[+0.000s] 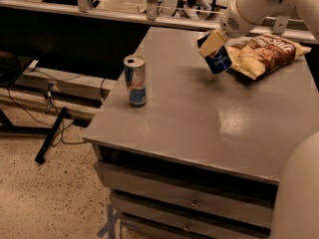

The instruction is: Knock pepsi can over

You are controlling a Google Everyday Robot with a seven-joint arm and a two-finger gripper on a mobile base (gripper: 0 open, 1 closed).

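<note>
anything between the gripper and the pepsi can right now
Nothing visible: the gripper sits at the top of the tilted pepsi can. The chip bag lies right beside the can; the slim can stands well apart from it.

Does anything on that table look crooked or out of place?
Yes. The pepsi can at the far side leans sharply, with the robot's hand against its top, next to the chip bag. The slim can near the left edge stands upright.
</note>
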